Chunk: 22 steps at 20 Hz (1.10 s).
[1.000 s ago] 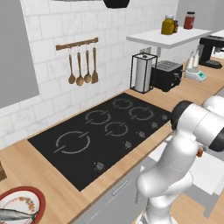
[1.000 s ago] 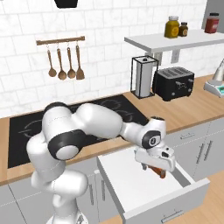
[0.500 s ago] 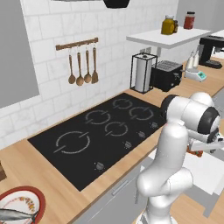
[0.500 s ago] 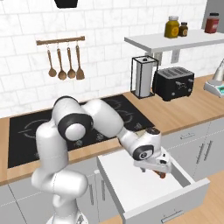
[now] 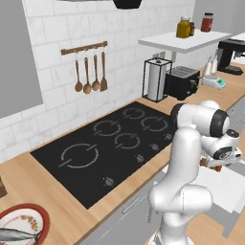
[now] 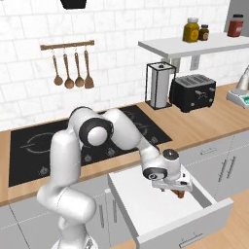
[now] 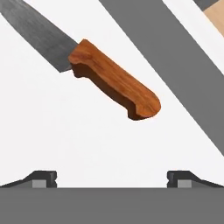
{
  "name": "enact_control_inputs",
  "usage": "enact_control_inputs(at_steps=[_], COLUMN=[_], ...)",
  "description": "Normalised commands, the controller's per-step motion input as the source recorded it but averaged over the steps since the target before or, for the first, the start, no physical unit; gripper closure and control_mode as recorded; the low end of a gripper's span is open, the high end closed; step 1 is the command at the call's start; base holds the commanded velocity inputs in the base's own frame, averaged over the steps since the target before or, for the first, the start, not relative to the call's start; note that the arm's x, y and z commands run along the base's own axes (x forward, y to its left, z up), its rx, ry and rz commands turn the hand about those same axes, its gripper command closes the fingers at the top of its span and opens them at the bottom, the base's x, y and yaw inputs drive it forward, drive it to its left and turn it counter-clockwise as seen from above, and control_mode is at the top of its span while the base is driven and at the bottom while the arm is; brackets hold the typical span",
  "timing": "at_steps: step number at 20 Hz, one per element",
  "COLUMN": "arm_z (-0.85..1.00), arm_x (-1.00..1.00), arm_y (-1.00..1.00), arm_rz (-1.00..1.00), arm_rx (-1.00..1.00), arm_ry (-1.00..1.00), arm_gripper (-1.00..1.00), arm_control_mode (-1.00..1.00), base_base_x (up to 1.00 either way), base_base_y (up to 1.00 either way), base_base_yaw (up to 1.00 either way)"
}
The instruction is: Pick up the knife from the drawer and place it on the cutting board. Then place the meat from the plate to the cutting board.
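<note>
The hand (image 6: pixel 176 188) is held released, low inside the drawer (image 6: pixel 146 209), just above the knife (image 7: pixel 114 79), so its handle can be grasped.

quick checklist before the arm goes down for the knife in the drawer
1. Wide light-grey drawer with white inside pulled out: ok.
2. Small knife with grey steel blade and orange-brown handle lying flat on the drawer floor: ok.
3. Two-finger gripper open, nothing between the tips: ok.
4. Handle centred between the tips: not ok, it sits ahead of them, at an angle.
5. Drawer floor around the handle bare: ok.
6. Dark brown cutting board ready: cannot tell.
</note>
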Motion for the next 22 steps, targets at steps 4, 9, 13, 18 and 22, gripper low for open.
enact_control_inputs(at_steps=[4, 9, 13, 18, 22], arm_z=[-0.01, -0.13, -0.31, -0.36, -0.37], arm_x=[0.32, 0.43, 0.21, 0.39, 0.41], arm_y=[-0.51, -0.11, 0.00, 0.00, 0.00], arm_rz=[0.03, 0.01, 0.01, 0.00, 0.00], arm_rx=[0.06, 0.05, 0.00, 0.00, 0.00], arm_ry=[0.00, 0.00, 0.00, 0.00, 0.01], arm_gripper=[-1.00, -1.00, -1.00, -1.00, -1.00], arm_control_mode=[-1.00, -1.00, -1.00, -1.00, -1.00], base_base_x=[0.00, 0.00, 0.00, 0.00, 0.00], base_base_y=[0.00, 0.00, 0.00, 0.00, 0.00], base_base_yaw=[0.00, 0.00, 0.00, 0.00, 0.00])
